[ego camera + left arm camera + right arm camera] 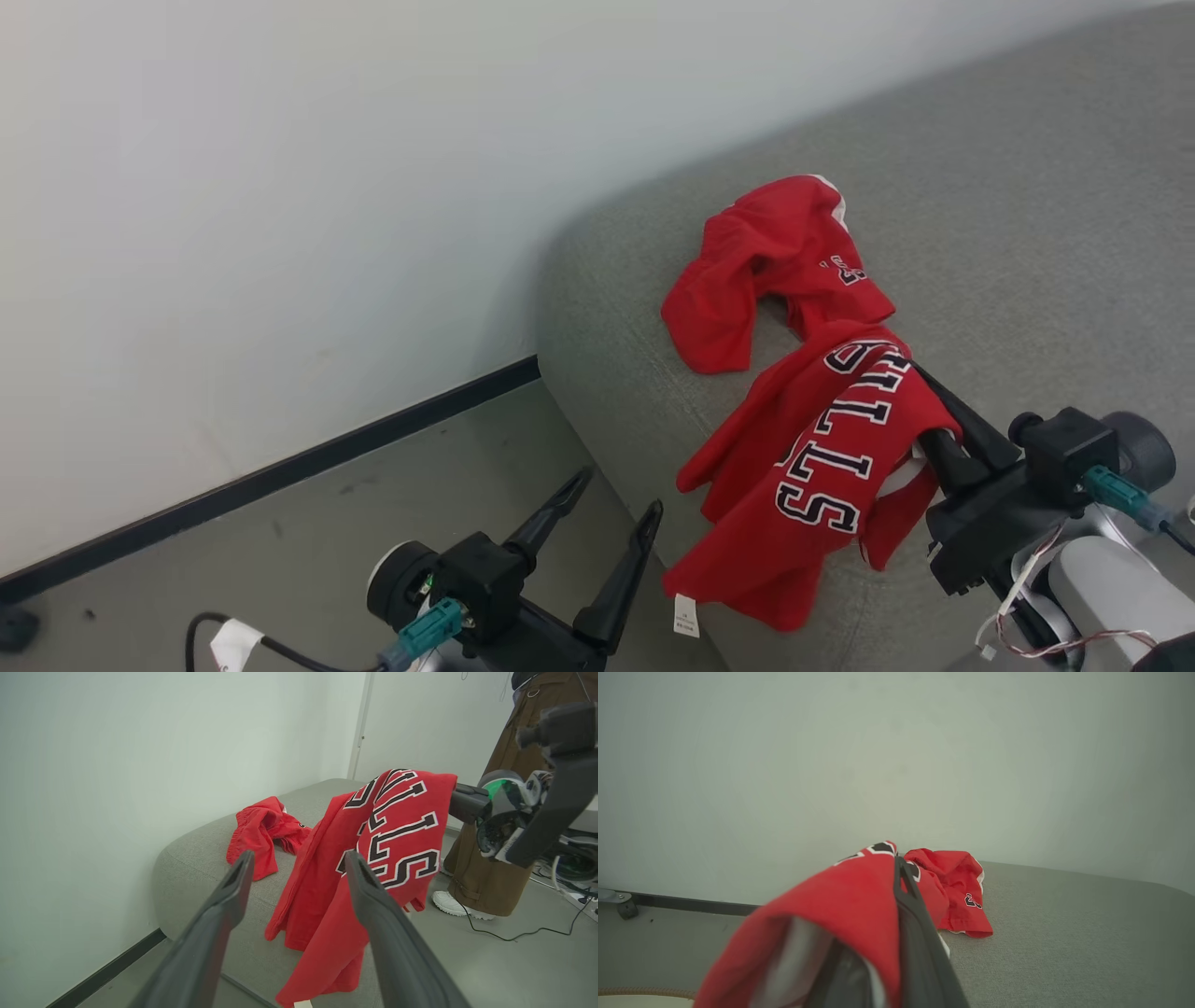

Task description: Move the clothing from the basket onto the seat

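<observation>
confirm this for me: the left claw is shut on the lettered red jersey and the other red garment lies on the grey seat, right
Wrong claw. In the head view it is the right claw that is shut on the lettered red jersey; the left claw stands open and empty. The other red garment does lie on the grey seat.

White wall point(280, 187), black baseboard point(280, 469), grey floor point(327, 560); person's white shoe point(455, 904).

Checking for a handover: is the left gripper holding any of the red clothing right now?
No, the left gripper stands open and empty beside the seat, apart from the lettered jersey.
</observation>
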Controlling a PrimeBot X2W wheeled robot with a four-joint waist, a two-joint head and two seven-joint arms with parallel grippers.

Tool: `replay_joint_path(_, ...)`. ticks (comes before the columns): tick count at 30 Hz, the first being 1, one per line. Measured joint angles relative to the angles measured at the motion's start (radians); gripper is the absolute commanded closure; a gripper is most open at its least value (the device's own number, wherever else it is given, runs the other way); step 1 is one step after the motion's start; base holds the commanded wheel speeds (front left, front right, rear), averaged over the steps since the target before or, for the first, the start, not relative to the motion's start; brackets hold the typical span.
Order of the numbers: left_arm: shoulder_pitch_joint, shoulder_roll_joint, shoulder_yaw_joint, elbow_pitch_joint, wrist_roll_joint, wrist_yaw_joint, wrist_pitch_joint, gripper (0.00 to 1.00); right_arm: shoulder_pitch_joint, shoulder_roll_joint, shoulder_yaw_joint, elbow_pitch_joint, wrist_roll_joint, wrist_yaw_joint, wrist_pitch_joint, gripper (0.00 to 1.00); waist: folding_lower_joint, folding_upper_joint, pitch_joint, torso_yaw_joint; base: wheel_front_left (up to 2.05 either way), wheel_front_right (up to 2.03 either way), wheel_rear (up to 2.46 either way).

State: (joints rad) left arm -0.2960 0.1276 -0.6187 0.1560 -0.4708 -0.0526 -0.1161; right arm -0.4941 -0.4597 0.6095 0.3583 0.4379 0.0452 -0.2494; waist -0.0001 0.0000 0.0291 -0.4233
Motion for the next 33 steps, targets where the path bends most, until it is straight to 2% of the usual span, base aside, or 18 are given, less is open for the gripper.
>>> replay_joint_path(7, -0.011, -0.008, -0.028, -0.005, 0.02, -0.001, 0.018, 0.0, -0.082, -0.001, -0.039, 0.013, 0.005, 0.018, 0.0, 1.0, 0.0, 0.0, 0.046, -0.039, 0.0, 0.0, 0.0)
replay_joint_path(12, -0.039, -0.003, -0.029, -0.015, 0.036, -0.001, 0.027, 0.0, -0.256, -0.017, -0.108, 0.051, 0.021, 0.036, 0.0, 1.0, 0.0002, 0.0, 0.092, -0.03, 0.0, 0.0, 0.0)
replay_joint_path(21, -0.094, 0.001, -0.033, -0.059, 0.059, 0.0, 0.046, 0.0, -0.55, -0.085, -0.229, 0.211, 0.066, 0.052, -0.007, 1.0, 0.0003, 0.0001, 0.158, 0.016, 0.0, 0.0, 0.0)
replay_joint_path(33, -0.171, -0.01, -0.075, -0.106, 0.105, -0.009, 0.081, 0.0, -0.662, -0.17, -0.278, 0.457, 0.083, 0.069, -0.007, 1.0, 0.0003, 0.0001, 0.258, 0.117, 0.0, 0.0, 0.0)
